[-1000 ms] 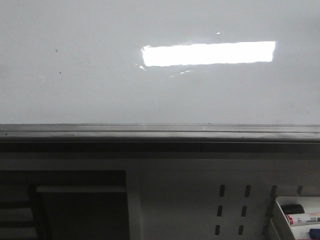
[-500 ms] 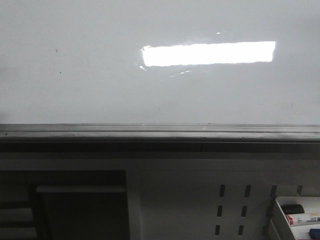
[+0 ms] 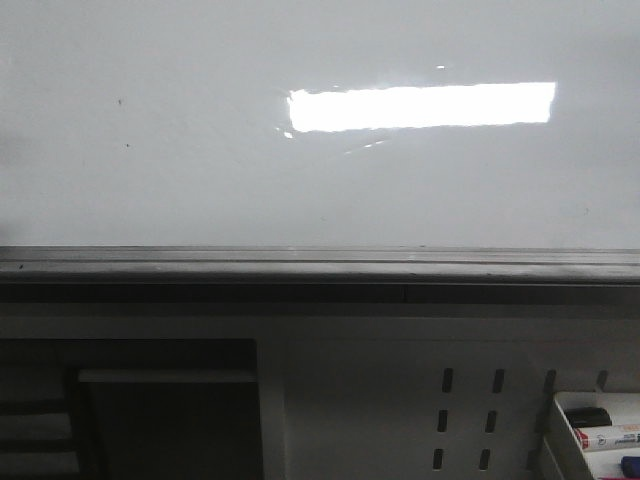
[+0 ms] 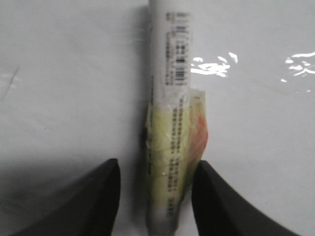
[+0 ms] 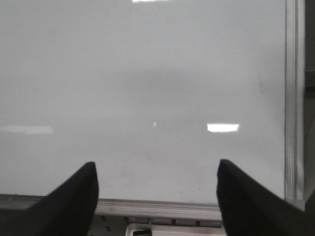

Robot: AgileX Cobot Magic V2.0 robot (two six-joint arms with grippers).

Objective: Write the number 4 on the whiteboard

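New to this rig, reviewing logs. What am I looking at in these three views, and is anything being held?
It is a two-armed robot facing a whiteboard. The front view looks straight ahead from the robot's body: the glossy board with a bright light reflection, its dark bottom rail, a grey panel with slot holes below, and at the lower right a tray with markers. No arm shows in that view, and no writing is visible on the board.

The other two pictures come from cameras on each wrist, with the dark fingers at the bottom edge. The left gripper has a white marker between its fingers, wrapped in yellowish tape; it is not gripped yet, pointing at the board. The right gripper is open and holds nothing, facing the board near its metal side frame.
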